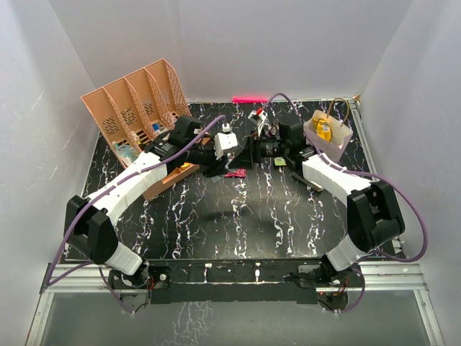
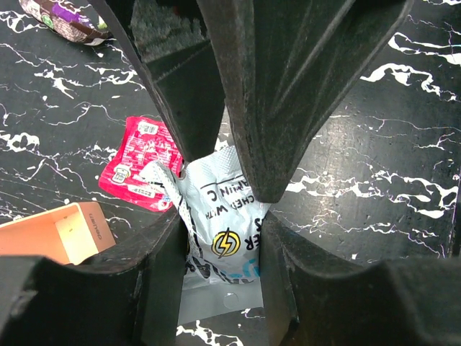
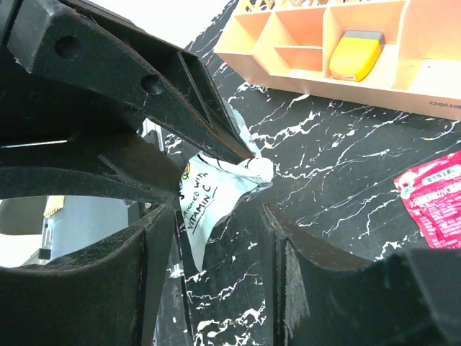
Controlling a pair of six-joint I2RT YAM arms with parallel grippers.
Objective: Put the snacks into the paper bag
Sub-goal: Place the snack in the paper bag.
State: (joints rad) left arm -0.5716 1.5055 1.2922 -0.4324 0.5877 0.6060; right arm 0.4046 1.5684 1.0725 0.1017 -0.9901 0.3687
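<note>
My left gripper [image 2: 222,223] is shut on a pale blue-white snack packet [image 2: 223,238] with a yellow lightning mark, held well above the table. My right gripper [image 3: 220,213] is open. Its fingers [image 2: 180,86] stand on either side of the packet's far end [image 3: 216,187] without closing on it. The two grippers meet at the table's middle in the top view, the left [image 1: 232,160] and the right [image 1: 245,153]. A pink packet [image 2: 140,166] lies flat beside them [image 1: 234,174]. The pale paper bag [image 1: 338,140] stands upright at the back right with yellow packets [image 1: 325,130] inside.
A peach slotted organiser [image 1: 133,108] stands at the back left. A low peach tray [image 3: 324,43] holding a yellow item [image 3: 356,54] lies under the left arm [image 1: 169,179]. A purple packet [image 2: 68,21] lies nearby. A small green item [image 1: 279,161] and a dark bar [image 1: 310,180] lie near the right arm.
</note>
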